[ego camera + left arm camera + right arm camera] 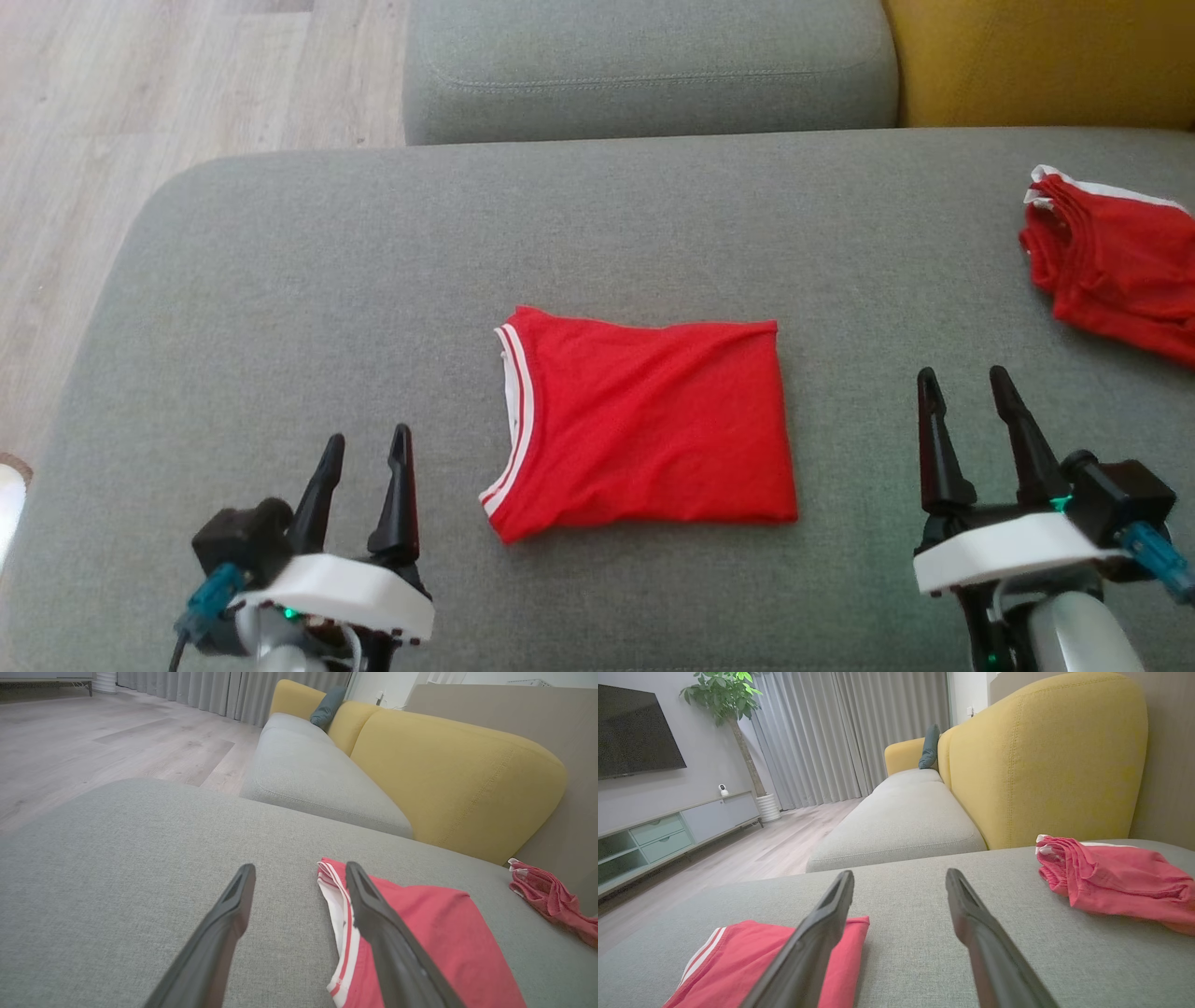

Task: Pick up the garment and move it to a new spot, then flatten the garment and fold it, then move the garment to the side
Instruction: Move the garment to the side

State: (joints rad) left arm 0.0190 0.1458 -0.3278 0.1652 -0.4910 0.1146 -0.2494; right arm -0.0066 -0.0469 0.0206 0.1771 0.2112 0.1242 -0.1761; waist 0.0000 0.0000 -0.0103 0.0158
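A red garment (644, 425) with white-striped trim lies folded into a neat rectangle in the middle of the grey sofa seat (308, 280). My left gripper (369, 448) hovers open at the lower left, a short way left of the fold, nothing between its fingers. My right gripper (966, 385) stands open at the lower right, apart from the fold's right edge. The left wrist view has the folded garment (434, 933) just right of my open fingers (373, 914). In the right wrist view it (752, 956) lies at the lower left behind one finger (822, 924).
A second red garment (1116, 261) lies crumpled at the seat's right edge, also in the right wrist view (1115, 877). Another grey cushion (644, 65) and a yellow backrest (1046, 56) lie beyond. Wooden floor (112, 140) drops off to the left.
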